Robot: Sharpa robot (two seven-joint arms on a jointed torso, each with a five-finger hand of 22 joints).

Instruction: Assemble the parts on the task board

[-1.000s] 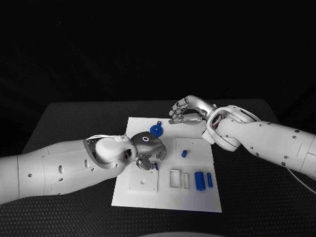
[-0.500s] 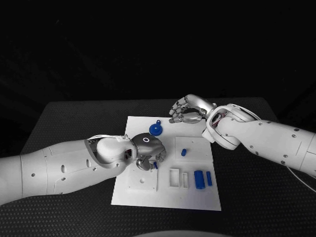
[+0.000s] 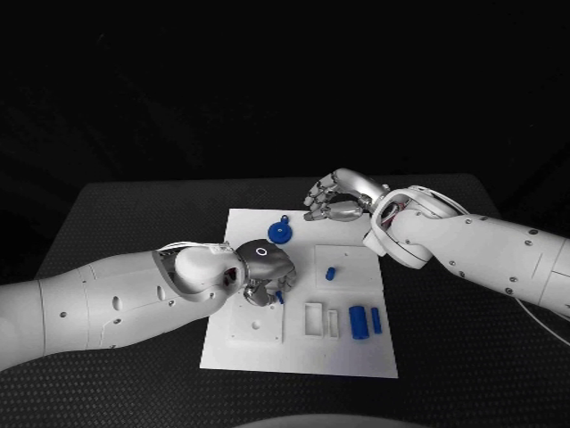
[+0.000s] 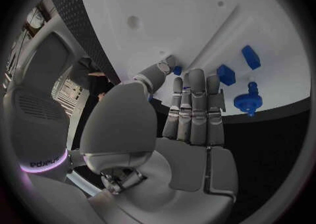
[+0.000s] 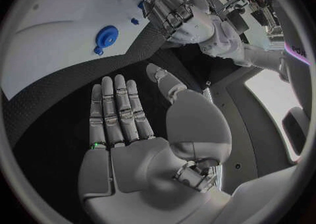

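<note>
The white task board (image 3: 362,352) lies mid-table. My left hand (image 3: 266,275) hovers over its left middle and has its thumb and fingers around a small blue part (image 4: 176,70), not yet closed on it; the part's tip shows just below the hand (image 3: 281,299). A round blue part with a stub (image 3: 281,233) lies at the board's back, also seen from the left wrist (image 4: 248,101) and the right wrist (image 5: 105,38). A short blue peg (image 3: 330,274) stands mid-board. Two blue bars (image 3: 358,321) (image 3: 376,320) lie at the front right. My right hand (image 3: 336,201) hangs open over the board's back edge, holding nothing.
Two white rectangular frames (image 3: 314,321) sit on the board left of the blue bars, with a raised white block (image 3: 257,330) under my left hand. Black table (image 3: 130,223) surrounds the board. My left hand (image 5: 174,5) also appears in the right wrist view.
My left hand has lowered slightly toward the small blue part. The right hand stays where it was, fingers still apart.
</note>
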